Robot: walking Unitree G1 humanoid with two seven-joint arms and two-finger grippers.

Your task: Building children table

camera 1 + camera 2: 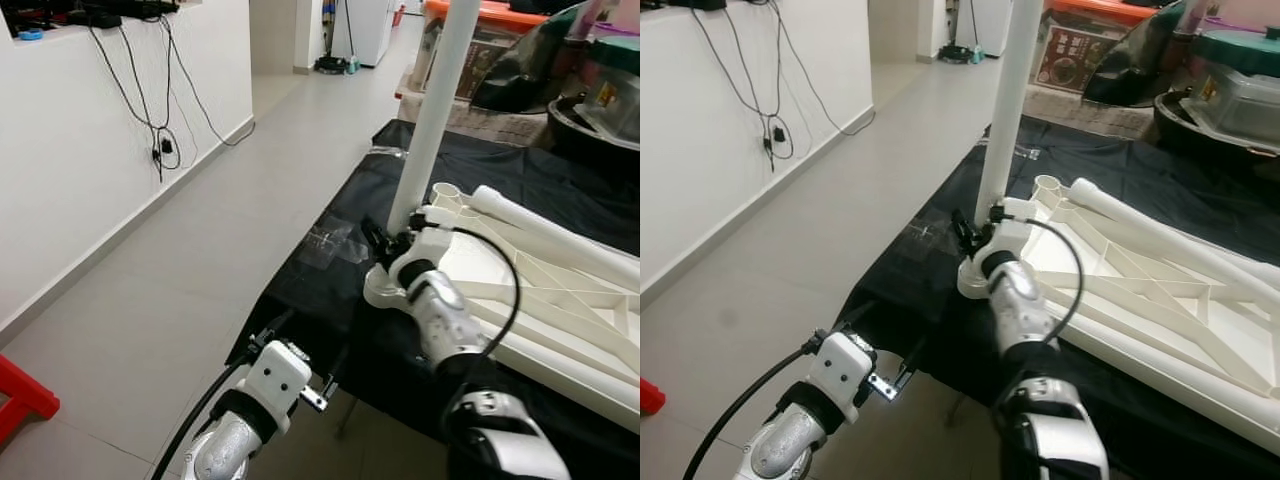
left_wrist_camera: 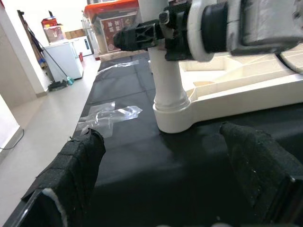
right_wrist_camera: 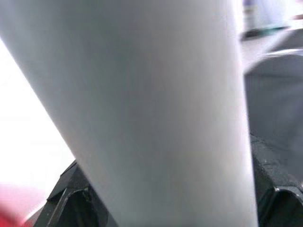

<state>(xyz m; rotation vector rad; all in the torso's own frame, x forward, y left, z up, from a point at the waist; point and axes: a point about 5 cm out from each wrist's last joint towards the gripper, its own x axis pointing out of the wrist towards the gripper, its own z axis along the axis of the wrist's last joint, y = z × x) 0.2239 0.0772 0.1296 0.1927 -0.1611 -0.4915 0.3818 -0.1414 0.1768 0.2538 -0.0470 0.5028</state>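
Grey tiled floor (image 1: 200, 230) running away toward 12 o'clock beside a white wall (image 1: 80, 150) at 9 o'clock, with black cables (image 1: 150, 90) dangling down it. Black cloth (image 1: 330, 270) spread over a low surface at 3 o'clock, its near corner ending just beside the left arm. Upside-down white plastic table top (image 1: 540, 300) lying on that cloth, ribbed underside up, one corner socket close to the cloth's floor-side edge. White table leg (image 1: 432, 110) standing upright in that corner socket, rising past the top of the head views. Right gripper (image 1: 388, 240) reached forward and across from 5 o'clock, wrist bent toward the leg's base, black fingers closed around the leg just above the socket; pale tube pressed close between the dark pads in the right wrist view. Left gripper (image 2: 165, 175) held low at 7 o'clock, off the cloth's near corner, fingers (image 2: 71, 165) spread wide apart and empty, aimed at the socket and leg base. More loose white legs (image 1: 560, 235) lying on the table top at 2 o'clock. Open floor at 10 and 11 o'clock; clutter of boxes and bins (image 1: 560, 60) crowding the far side at 1 o'clock; red object (image 1: 20, 395) at 8 o'clock on the floor.
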